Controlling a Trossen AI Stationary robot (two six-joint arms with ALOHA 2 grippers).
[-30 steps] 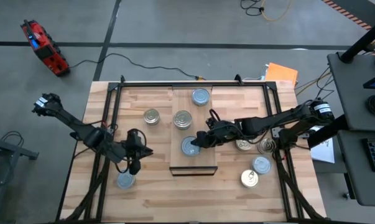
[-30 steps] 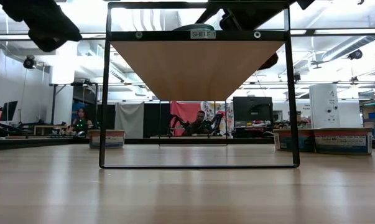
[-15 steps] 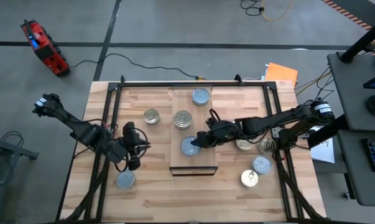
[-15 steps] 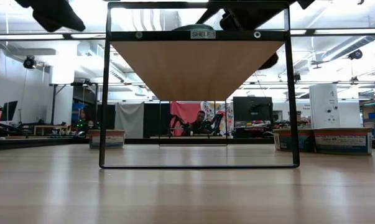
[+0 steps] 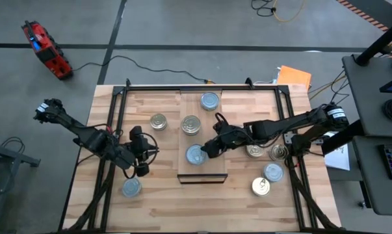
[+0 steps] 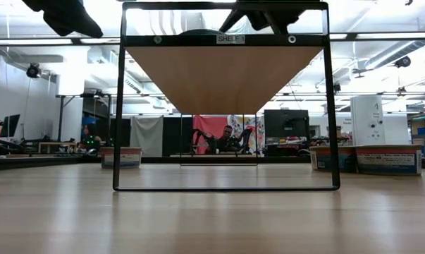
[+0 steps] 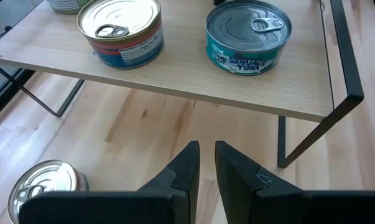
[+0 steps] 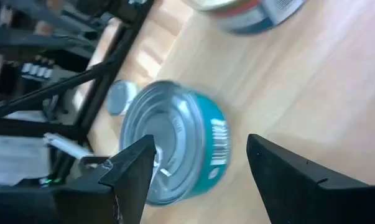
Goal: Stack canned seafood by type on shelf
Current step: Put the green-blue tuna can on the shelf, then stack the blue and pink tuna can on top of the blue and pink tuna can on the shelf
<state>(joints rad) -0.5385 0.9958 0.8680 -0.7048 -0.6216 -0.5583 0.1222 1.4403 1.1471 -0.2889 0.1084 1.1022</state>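
Between our right gripper's (image 8: pixel 199 171) spread fingers: teal tin (image 5: pixel 196 155) on shelf (image 5: pixel 212 170), unclamped | left gripper (image 7: pixel 203 163) shut, empty | risk: off-centre squeeze skids tin off edge.

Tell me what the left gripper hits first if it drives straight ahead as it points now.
Likely the shelf: the shut left gripper points at its edge, just below the teal tuna can. Depth is uncertain.

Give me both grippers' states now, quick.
Left gripper: shut, empty, beside the shelf.
Right gripper: open around the teal tuna tin on the shelf.
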